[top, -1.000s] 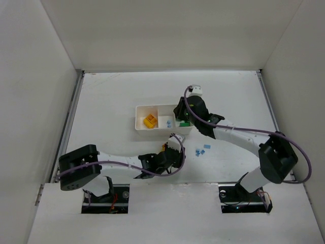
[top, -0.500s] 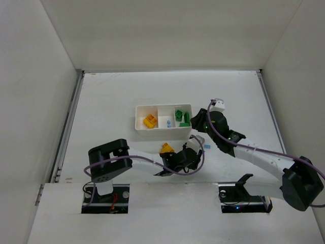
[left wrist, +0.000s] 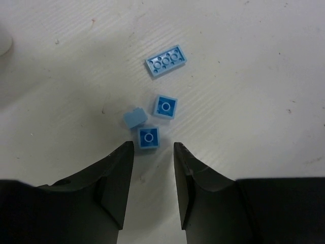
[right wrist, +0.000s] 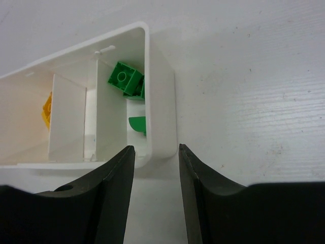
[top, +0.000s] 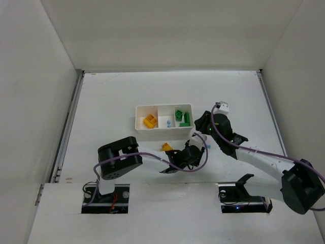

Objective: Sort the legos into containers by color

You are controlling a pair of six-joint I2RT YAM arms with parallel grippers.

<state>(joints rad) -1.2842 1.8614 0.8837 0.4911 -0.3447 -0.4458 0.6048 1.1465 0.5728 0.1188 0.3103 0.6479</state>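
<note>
While the left gripper (left wrist: 151, 148), jaws spread and empty, hangs over four pale blue legos (left wrist: 148, 138) on the table (left wrist: 254, 76), blue sorting seems in hand, requiring a pinch on the nearest, then carriage to the middle compartment (top: 163, 113) of the tray (top: 137, 119).

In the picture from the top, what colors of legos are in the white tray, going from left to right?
First the yellow-orange legos, then two tiny pale blue legos, then the green legos.

Four legos (left wrist: 165, 107) lie on the table (left wrist: 254, 76) before the tray's (top: 152, 128) right end.
</note>
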